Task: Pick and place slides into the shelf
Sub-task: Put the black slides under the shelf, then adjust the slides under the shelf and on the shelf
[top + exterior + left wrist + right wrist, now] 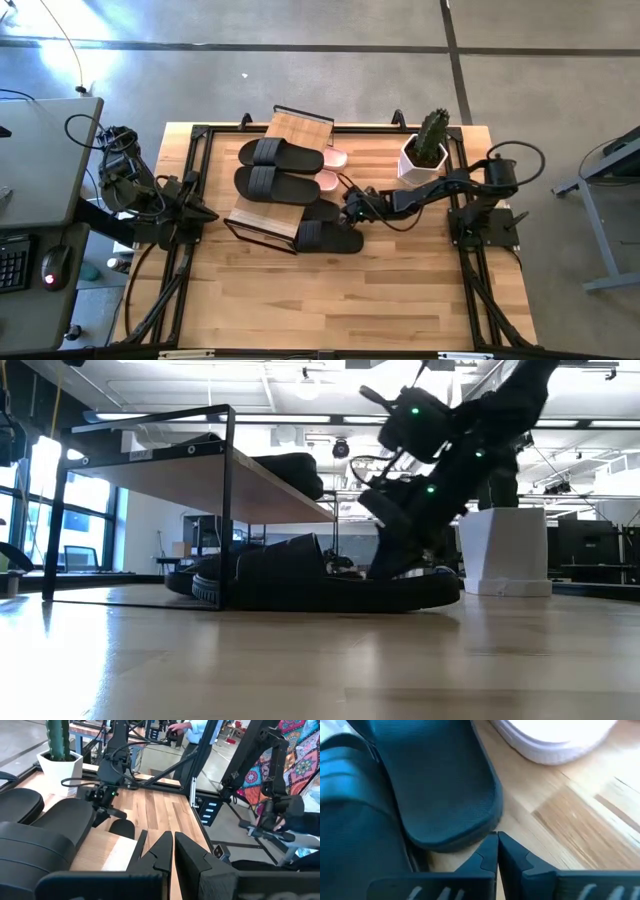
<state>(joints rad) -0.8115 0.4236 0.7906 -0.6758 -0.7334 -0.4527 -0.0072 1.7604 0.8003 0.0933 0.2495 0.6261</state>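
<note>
The bamboo shelf (292, 126) stands left of the table's middle, with two black slides (278, 153) (272, 183) lying on its top board. A pink pair (335, 157) lies on the table at the shelf's right side. Two more black slides (322, 211) (325, 239) lie on the table at the shelf's near right corner. My right gripper (348, 208) is shut and low, its tips at the rounded end of a black slide (445, 785). My left gripper (173, 842) is shut and waits at the table's left edge. My right gripper (497, 842) has its shut fingertips right at the rim of the black slide's rounded end (485, 832), slanting down from the table's right. The slide lies flat on the table. I cannot tell whether the tips touch it.
A white pot with a cactus (425, 152) stands near the far right corner, close behind my right arm. The shelf's black frame (230, 500) rises beside the slides on the table. The table's near half is bare wood.
</note>
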